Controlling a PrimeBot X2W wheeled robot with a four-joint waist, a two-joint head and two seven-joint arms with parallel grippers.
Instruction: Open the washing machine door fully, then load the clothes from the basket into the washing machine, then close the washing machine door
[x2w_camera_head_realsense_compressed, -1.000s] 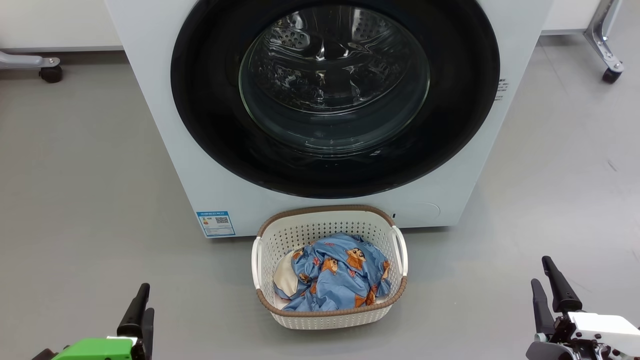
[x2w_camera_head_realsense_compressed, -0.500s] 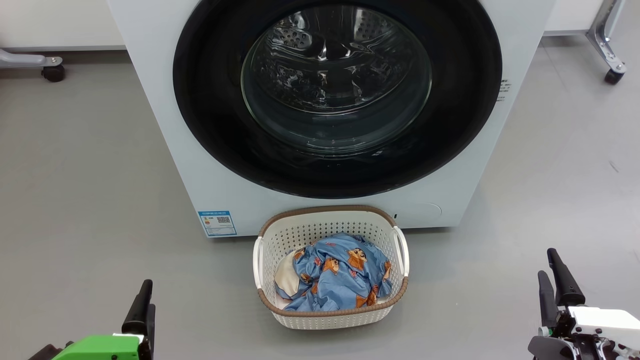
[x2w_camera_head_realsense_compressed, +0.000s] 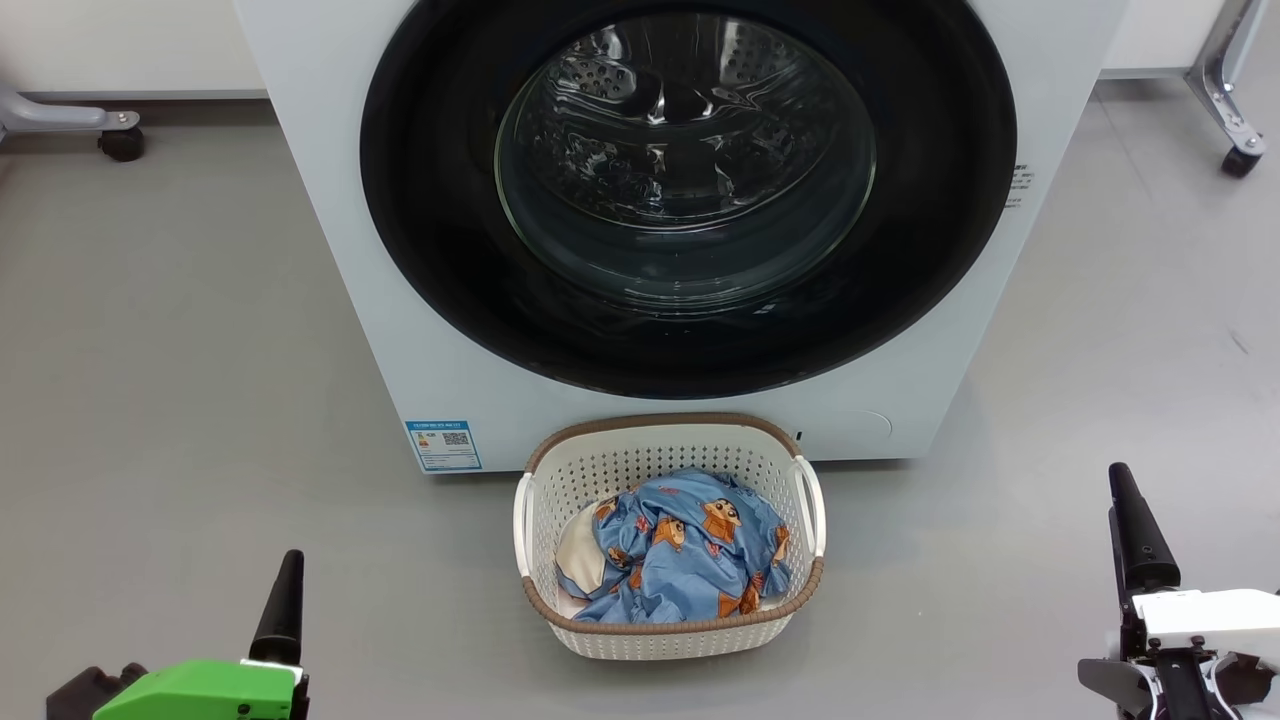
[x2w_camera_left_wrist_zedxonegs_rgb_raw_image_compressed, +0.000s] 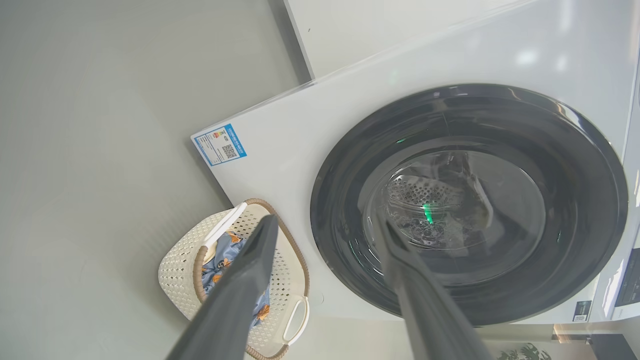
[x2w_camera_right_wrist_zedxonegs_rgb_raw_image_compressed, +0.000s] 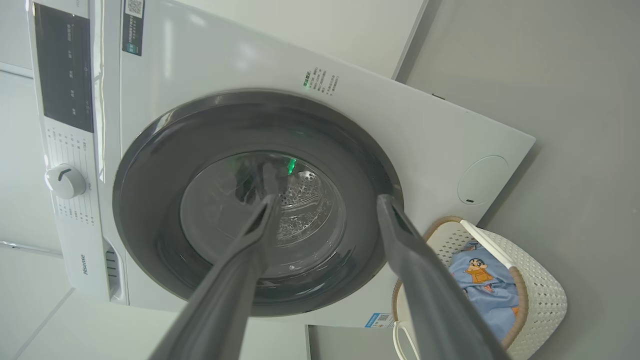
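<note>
Washing machine (x2w_camera_head_realsense_compressed: 460, 400): we see it ahead of both sets of jaws, white front facing them.
Washing machine door (x2w_camera_head_realsense_compressed: 440, 250): shut flush on the front, beyond the jaws, touched by neither.
Basket (x2w_camera_head_realsense_compressed: 670, 640): on the floor just before the machine's foot, between the two grippers, apart from both.
Clothes (x2w_camera_head_realsense_compressed: 680, 560): heaped in the basket, blue print with a cream piece.
Left gripper (x2w_camera_left_wrist_zedxonegs_rgb_raw_image_compressed: 326, 220): jaws spread, holding nothing.
Right gripper (x2w_camera_right_wrist_zedxonegs_rgb_raw_image_compressed: 328, 200): jaws spread, holding nothing.

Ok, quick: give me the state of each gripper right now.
Left gripper: open, holding nothing.
Right gripper: open, holding nothing.
</note>
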